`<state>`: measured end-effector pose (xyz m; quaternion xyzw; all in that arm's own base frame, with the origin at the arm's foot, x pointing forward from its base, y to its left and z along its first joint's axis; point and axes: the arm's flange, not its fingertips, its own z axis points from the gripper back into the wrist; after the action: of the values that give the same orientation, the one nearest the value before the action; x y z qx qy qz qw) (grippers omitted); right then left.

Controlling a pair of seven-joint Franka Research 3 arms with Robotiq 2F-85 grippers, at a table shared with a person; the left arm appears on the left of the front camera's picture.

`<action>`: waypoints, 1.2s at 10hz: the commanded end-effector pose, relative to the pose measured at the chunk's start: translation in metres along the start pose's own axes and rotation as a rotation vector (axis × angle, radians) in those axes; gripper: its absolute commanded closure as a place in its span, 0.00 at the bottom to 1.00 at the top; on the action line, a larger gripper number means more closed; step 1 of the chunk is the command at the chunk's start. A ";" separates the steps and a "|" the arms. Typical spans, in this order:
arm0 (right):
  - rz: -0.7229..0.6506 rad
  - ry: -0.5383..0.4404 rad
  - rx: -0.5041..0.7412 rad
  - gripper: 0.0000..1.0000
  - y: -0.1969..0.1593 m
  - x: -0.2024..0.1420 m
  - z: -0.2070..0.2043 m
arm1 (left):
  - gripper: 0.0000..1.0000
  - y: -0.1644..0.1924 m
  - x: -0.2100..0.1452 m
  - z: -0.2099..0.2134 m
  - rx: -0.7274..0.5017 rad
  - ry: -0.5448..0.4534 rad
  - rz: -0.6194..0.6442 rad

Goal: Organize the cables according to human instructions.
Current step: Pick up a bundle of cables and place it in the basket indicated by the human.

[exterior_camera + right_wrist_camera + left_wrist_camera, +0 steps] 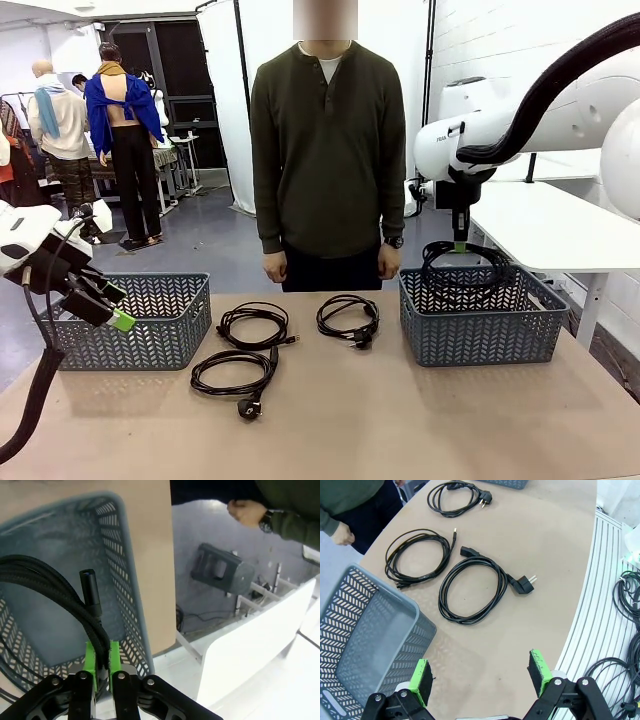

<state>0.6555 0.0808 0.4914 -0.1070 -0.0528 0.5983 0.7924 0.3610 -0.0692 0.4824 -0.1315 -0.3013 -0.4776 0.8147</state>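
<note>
Seen from the front, the right pincer (460,246) hangs over the right basket (480,335). It is clamped on a black cord (468,264) whose coil sags at the basket's top. The right wrist view adds what that angle hides: the green pads (90,655) pinch several strands of the cord, and a plug end (90,587) sticks up just above them, with the basket's inside beneath.

Three more cords lie on the tabletop (400,420) between the baskets: one toward the left (253,325), one in the middle (347,318), one nearest the robot (235,372).

The left pincer (112,310) sits beside the left basket (150,330). Its wrist view shows it spread wide and empty above bare tabletop, with the person's hand (342,535) at the far edge.
</note>
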 end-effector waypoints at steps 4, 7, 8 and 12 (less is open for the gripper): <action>0.058 -0.008 0.027 1.00 -0.023 0.001 -0.030 | 0.00 0.003 -0.002 -0.001 -0.017 -0.016 -0.011; 0.089 -0.018 0.084 1.00 -0.027 0.004 -0.042 | 0.00 0.003 -0.002 -0.001 -0.017 -0.016 -0.011; 0.090 -0.015 0.084 1.00 -0.027 0.004 -0.045 | 0.00 0.003 -0.002 -0.001 -0.017 -0.016 -0.011; 0.091 -0.007 0.120 0.40 -0.028 0.005 -0.046 | 0.00 0.003 -0.002 -0.001 -0.017 -0.016 -0.011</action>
<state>0.6824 0.0750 0.4490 -0.0767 -0.0150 0.6263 0.7756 0.3610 -0.0692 0.4824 -0.1316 -0.3013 -0.4776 0.8148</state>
